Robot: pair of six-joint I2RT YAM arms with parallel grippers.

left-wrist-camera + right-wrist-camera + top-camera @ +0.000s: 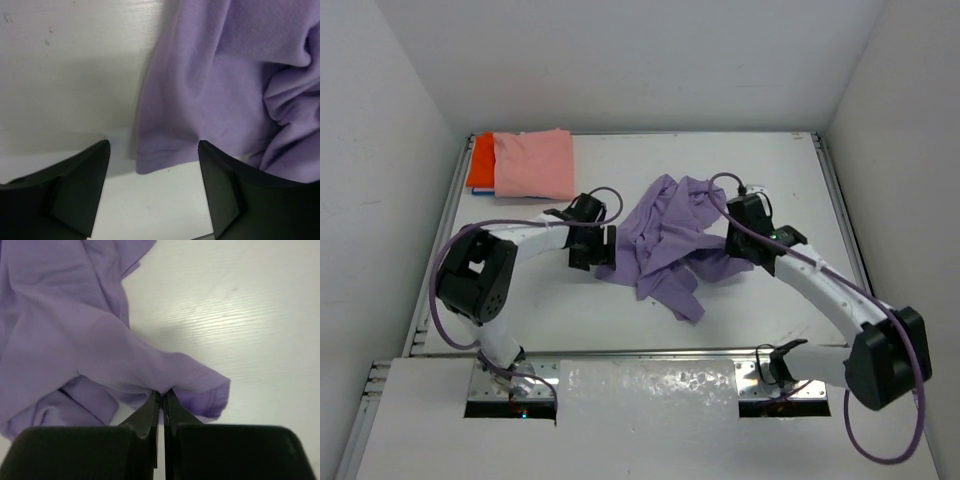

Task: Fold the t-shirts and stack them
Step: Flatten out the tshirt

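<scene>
My right gripper (161,395) pinches purple shirt (665,240) hem, left gripper (154,150) wide open, empty; folded pink shirt (534,162) far-left desk (780,180) corner

My left black two-finger gripper (152,150) reaches toward 2 o'clock from its base, with the fingers spread wide apart. My right black two-finger gripper (163,396) reaches toward 11 o'clock, with the fingers pressed together.
</scene>
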